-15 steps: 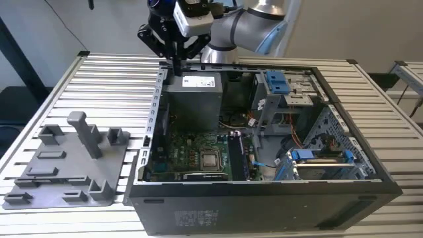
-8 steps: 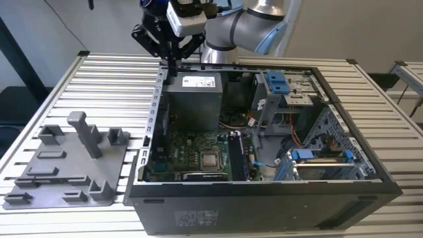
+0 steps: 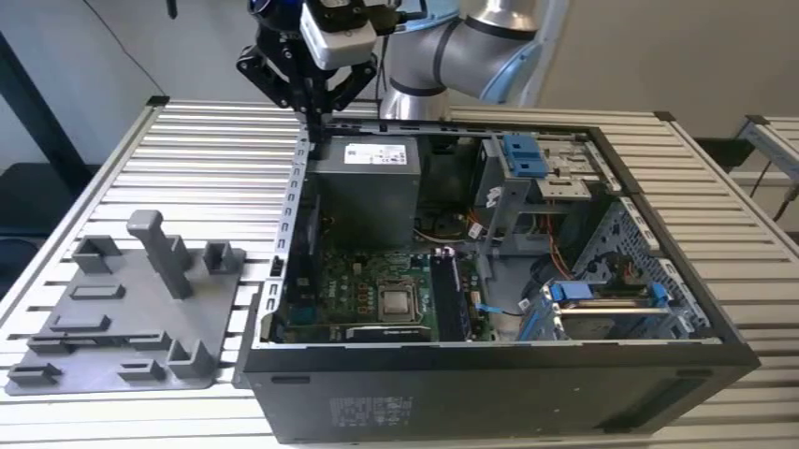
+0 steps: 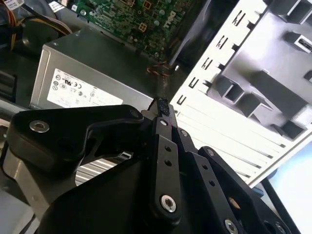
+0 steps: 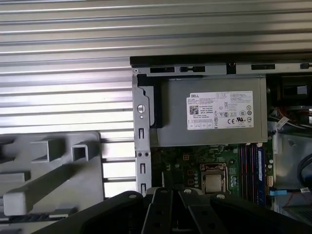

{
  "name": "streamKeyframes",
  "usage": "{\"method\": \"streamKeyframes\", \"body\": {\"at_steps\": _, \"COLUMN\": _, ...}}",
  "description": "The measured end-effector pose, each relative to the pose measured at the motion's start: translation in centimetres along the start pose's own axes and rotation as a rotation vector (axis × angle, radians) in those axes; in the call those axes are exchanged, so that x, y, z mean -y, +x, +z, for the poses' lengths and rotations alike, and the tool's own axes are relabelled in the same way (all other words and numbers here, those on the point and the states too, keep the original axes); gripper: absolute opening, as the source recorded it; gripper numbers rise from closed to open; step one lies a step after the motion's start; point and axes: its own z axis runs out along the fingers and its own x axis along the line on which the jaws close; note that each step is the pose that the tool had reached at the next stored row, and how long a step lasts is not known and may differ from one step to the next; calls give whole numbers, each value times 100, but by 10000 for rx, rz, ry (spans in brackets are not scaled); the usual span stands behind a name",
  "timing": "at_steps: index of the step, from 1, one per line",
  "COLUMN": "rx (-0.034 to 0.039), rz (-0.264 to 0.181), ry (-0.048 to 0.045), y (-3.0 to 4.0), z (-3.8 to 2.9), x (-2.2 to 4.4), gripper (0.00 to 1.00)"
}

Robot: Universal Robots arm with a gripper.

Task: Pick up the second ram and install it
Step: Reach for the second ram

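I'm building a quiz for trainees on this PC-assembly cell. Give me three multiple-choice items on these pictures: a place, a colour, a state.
1. The pincer hangs above: A the corner of the case by the power supply; B its middle; C its opposite end.
2. The drive-bay clips are: A red; B blue; C yellow.
3. The case is: A sealed; B open, motherboard showing; C upside down.
Answers: 1 A, its fingertips sit over the corner beside the supply; 2 B, bright blue plastic; 3 B, the board lies bare in the exterior view.
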Motion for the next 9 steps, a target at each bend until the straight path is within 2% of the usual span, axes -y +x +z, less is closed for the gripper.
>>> {"method": "streamKeyframes", "body": {"at_steps": 9, "rx": -2, "rz": -59, "ry": -2, "y": 108, "z": 2, "x": 7, "gripper": 11}}
